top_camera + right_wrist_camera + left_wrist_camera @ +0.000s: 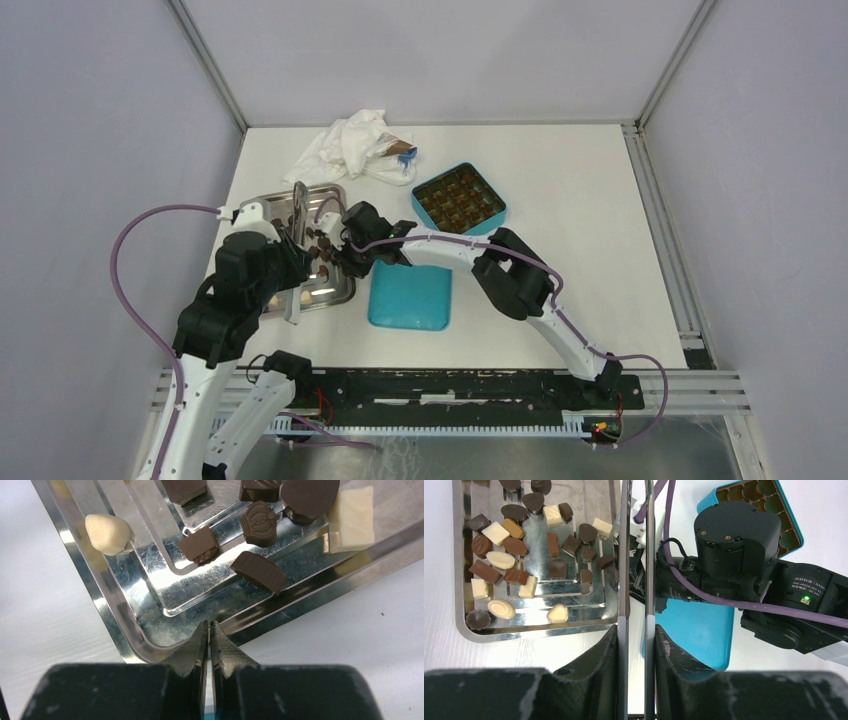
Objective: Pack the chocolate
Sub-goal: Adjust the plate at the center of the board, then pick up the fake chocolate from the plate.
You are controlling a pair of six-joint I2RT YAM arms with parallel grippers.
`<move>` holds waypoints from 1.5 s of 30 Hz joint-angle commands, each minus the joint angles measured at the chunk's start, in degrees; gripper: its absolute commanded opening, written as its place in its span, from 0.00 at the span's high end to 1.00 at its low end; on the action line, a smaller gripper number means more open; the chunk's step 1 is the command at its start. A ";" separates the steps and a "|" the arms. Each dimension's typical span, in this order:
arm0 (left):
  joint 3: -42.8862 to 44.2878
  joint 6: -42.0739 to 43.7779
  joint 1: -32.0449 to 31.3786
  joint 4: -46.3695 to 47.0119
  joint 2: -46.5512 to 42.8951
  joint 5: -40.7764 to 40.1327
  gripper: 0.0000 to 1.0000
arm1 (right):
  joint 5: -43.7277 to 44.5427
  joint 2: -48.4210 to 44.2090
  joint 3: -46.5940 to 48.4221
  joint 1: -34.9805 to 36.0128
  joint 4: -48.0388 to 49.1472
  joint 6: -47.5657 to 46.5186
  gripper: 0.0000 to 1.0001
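The right gripper, jaws pressed together on nothing, tips down at the steel tray rim. Its wrist view shows chocolate lying close inside. The left gripper, jaws clamping metal tongs, hangs beside the tray. The right arm crosses the teal lid on the worktop, with the teal box beyond.

1 crumpled white cloth lies on the white table — near its far edge.

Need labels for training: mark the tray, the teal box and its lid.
tray (539,631): left wrist view, near rim.
teal box (497,213): top external view, right wall.
lid (410,298): top external view, middle of top.
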 commanded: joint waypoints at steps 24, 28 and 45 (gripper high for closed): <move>-1.93 -2.15 0.15 4.61 -0.82 5.53 0.66 | 2.92 -7.99 -5.27 -9.48 -3.93 -8.10 0.87; -3.97 -2.06 0.23 6.59 0.20 8.03 0.66 | -10.06 -15.99 -11.37 -12.16 0.41 -10.75 0.78; -5.94 2.84 0.18 13.15 20.41 16.70 0.66 | -29.44 -65.02 -51.28 -31.20 -6.69 -29.11 0.38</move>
